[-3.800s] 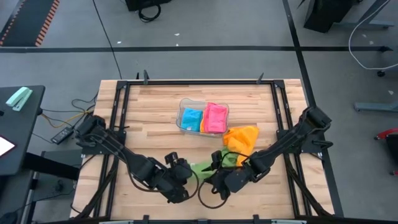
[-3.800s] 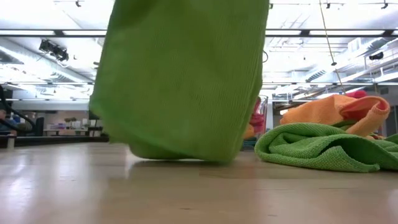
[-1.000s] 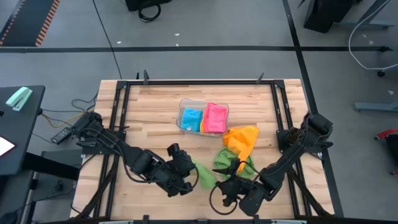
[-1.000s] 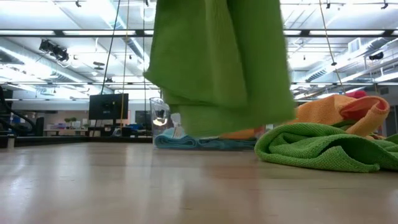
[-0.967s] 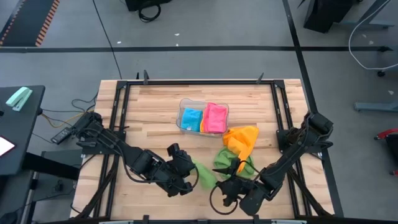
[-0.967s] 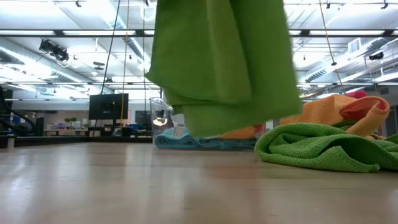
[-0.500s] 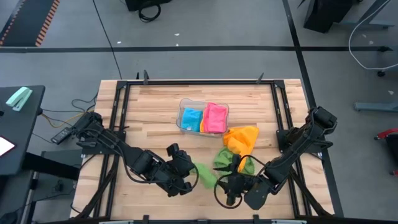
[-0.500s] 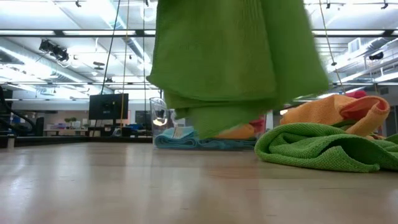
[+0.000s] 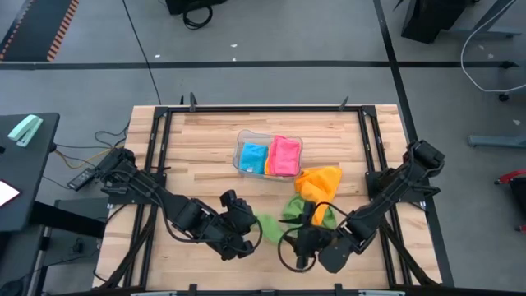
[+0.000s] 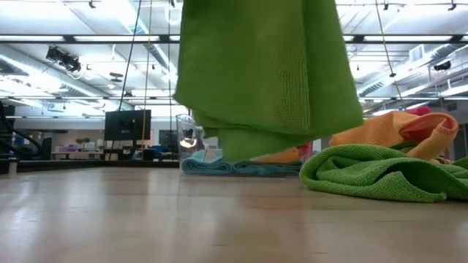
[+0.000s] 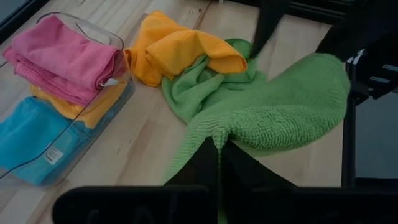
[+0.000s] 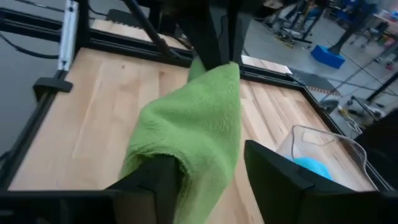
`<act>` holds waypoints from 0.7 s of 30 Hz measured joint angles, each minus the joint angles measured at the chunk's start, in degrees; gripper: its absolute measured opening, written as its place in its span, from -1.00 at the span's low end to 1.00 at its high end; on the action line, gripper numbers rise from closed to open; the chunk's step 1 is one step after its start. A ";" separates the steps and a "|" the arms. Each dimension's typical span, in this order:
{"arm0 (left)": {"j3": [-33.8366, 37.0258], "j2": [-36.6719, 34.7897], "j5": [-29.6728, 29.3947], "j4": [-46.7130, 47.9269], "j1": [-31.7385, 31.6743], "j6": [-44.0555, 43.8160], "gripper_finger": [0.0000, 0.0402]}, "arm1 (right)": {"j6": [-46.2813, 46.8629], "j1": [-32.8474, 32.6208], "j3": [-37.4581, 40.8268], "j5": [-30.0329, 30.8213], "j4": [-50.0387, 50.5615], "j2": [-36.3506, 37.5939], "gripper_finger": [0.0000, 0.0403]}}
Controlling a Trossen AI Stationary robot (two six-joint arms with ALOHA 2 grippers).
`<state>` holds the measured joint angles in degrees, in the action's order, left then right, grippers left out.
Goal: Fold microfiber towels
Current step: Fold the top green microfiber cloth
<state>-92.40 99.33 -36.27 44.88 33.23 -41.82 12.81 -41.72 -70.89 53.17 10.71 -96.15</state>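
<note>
Looking straight down, you see both grippers low on the table [image 9: 205, 156], toward 6 o'clock. The left gripper [image 9: 251, 233] sits at about 7 o'clock, clenched on a green towel [image 9: 269, 228]. The right gripper [image 9: 297, 241] faces it from about 5 o'clock.

The left wrist view adds what the top view cannot: the fingers are pinched on an edge of the green towel [image 11: 273, 115], which spreads away from them above the wood. Beyond it lie a second green towel [image 11: 202, 84] and an orange towel [image 11: 177, 50] overlapping it.

The right wrist view shows that gripper's fingers [image 12: 155, 177] apart, with the hanging green towel [image 12: 193, 134] draped against one of them; you cannot tell whether they grip it. The left arm rises behind the cloth.

The low view alone shows height: the green towel [image 10: 263, 73] hangs clear of the wood, its bottom edge just above it. The second green towel [image 10: 380, 175] lies crumpled at 3 o'clock, the orange towel [image 10: 398, 131] behind it.

At table centre, a clear tray [image 9: 244, 136] holds a blue towel [image 9: 252, 156] and a pink towel [image 9: 284, 154] side by side. The left wrist view shows the tray [image 11: 115, 93] with another orange cloth under the pink towel [image 11: 59, 59].
</note>
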 joint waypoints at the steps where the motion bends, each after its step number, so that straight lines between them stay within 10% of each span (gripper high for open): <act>1: 0.00 0.00 -0.02 0.00 0.12 0.00 -0.95 | -0.60 -0.12 0.00 -0.22 0.04 0.10 -0.09; 10: 0.02 0.04 3.91 0.08 1.77 -0.74 -0.86 | -5.32 3.32 0.00 -13.58 -0.17 0.69 -0.93; 21: 0.07 3.56 9.51 -7.59 5.62 -7.06 -0.88 | -9.17 11.05 0.00 -50.87 -3.13 0.91 -0.93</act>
<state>-92.33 102.89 -26.77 37.29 38.85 -48.88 3.64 -30.67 -70.89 2.29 7.58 -95.24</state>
